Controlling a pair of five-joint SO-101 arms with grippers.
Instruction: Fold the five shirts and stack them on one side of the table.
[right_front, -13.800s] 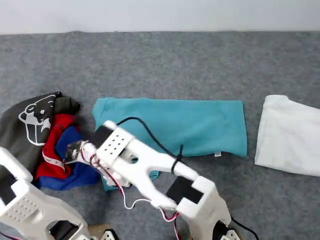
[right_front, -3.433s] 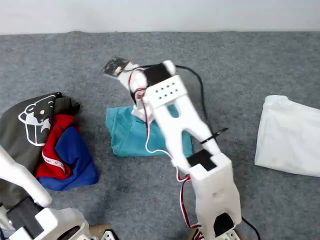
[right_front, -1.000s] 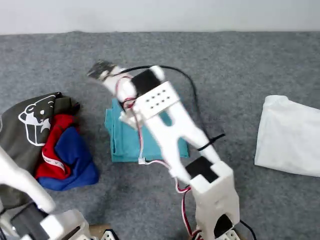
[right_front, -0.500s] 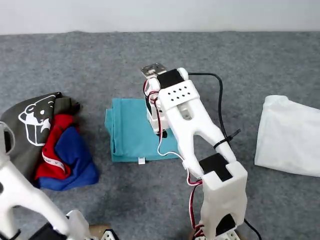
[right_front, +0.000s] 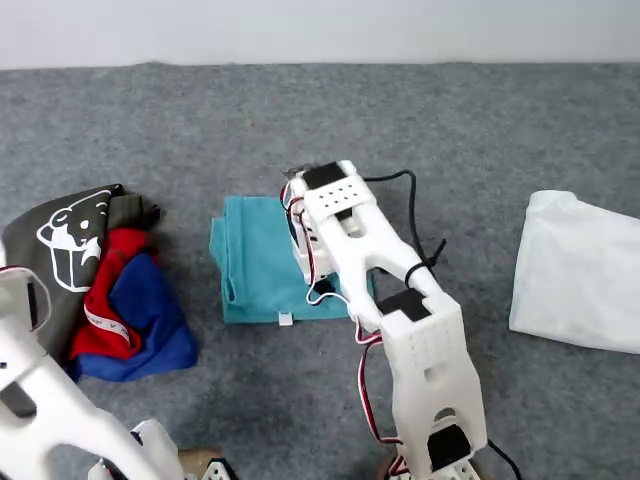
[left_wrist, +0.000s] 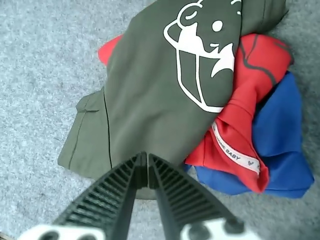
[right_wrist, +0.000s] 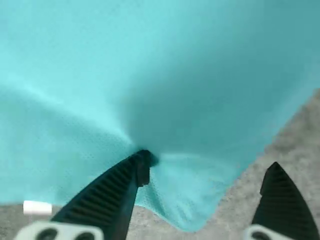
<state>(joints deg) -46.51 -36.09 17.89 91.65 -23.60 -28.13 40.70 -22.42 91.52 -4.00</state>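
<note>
Free passage ran along the far edge of the tabletop; the shirt pile blocked its left edge, the white shirt its right.

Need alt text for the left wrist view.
The left gripper, fingers shut, hangs over the edge of a dark green shirt with a white cartoon print. It overlaps a red shirt, which lies on a blue shirt, on the gray table.
</note>
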